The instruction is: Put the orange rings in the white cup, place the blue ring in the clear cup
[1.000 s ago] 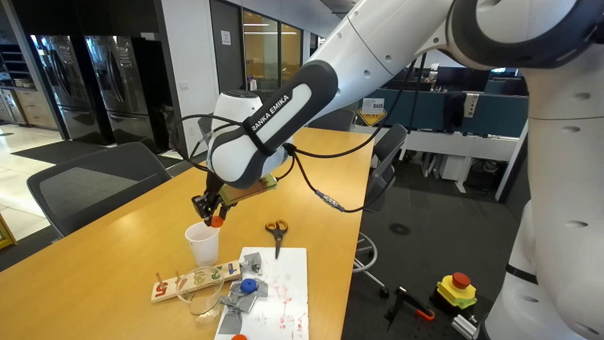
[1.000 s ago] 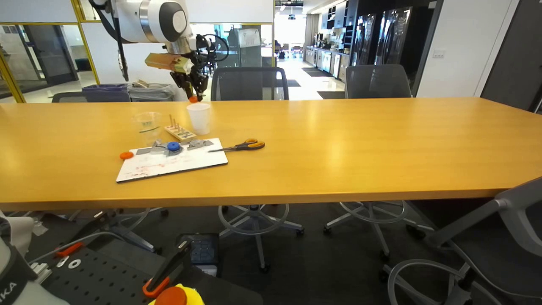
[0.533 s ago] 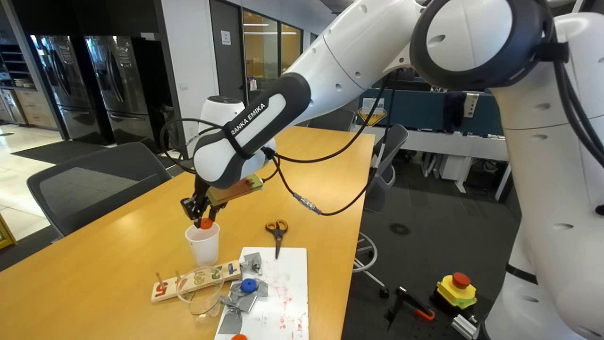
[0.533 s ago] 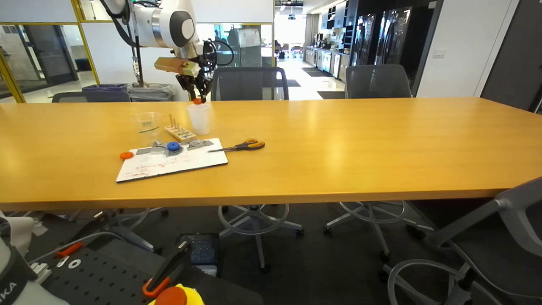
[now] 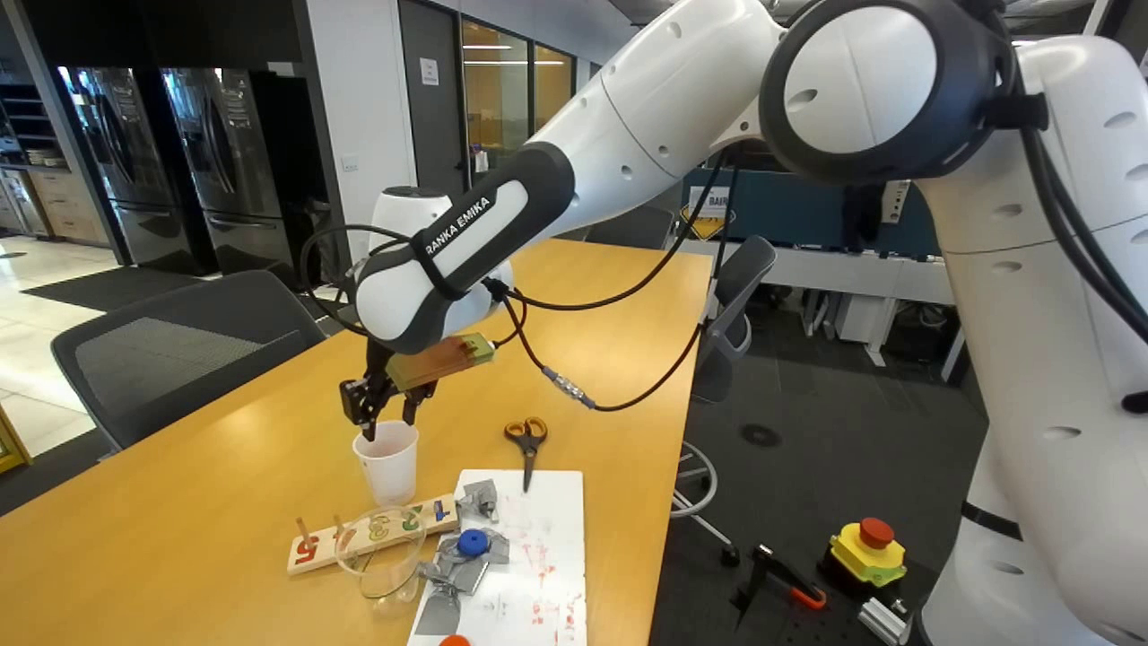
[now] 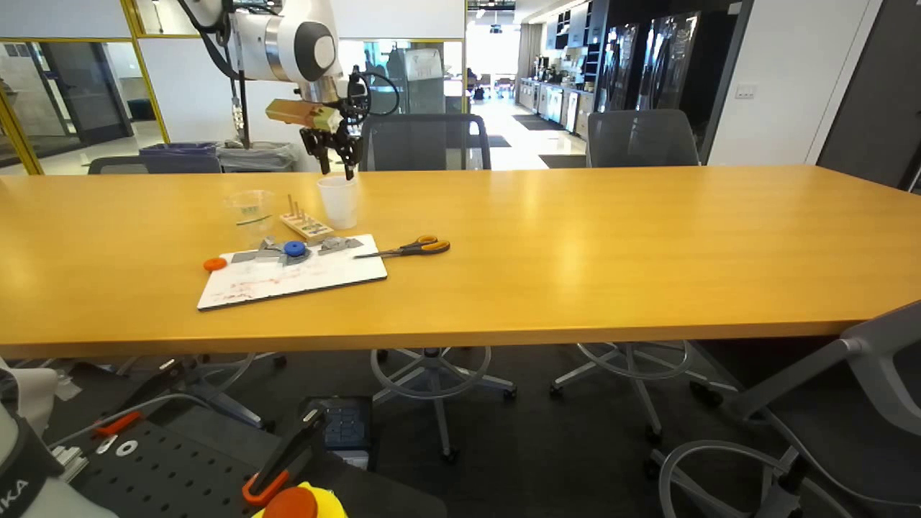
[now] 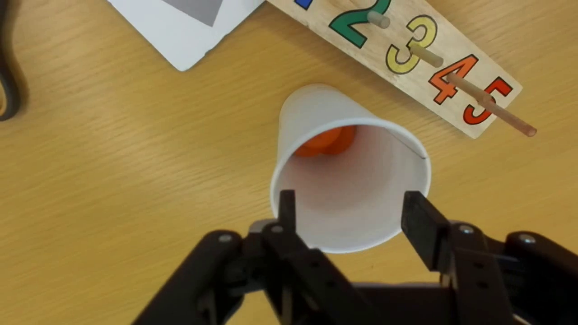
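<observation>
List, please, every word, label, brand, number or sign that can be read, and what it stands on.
"RANKA EMIKA": robot arm
"KA", cut off: robot base
"BAIR": white sheet
"2": peg board
"3": peg board
"4": peg board
"5": peg board
Too small, blurred or cut off: door notice, yellow sign, red scrawl on the whiteboard, blue numeral on the peg board.

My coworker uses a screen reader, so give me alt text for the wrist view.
Open, empty gripper at the mouth of a white cup with orange rings partly visible inside. Beside the cup, a numbered pegboard lies on the table; a whiteboard corner and part of the scissors show at upper left.
</observation>
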Available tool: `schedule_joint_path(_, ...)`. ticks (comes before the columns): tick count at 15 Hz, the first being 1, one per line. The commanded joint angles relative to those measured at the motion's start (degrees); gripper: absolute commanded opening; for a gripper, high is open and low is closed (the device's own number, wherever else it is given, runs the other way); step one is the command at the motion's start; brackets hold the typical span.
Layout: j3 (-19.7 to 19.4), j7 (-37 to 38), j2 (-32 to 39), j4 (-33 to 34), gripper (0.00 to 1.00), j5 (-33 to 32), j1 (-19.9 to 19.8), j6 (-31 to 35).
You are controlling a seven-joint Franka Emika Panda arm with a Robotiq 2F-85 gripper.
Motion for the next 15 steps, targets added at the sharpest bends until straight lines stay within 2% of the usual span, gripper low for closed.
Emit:
schedule_joint_path(1,0.01,0.34,-0.96,1.29,0.97,1.3,0.25,-3.24)
schedule_joint_path(2,-0.11,0.8,-2.07,0.19,1.0,1.17,0.4,-3.48)
schedule_joint_path(9,-0.53,5.85,-12.76,-10.97,1.0,0.53,1.21,-4.83)
schedule_joint_path(15,1.38,0.18,-25.25,-23.82,1.0,1.98,-0.37,-12.22)
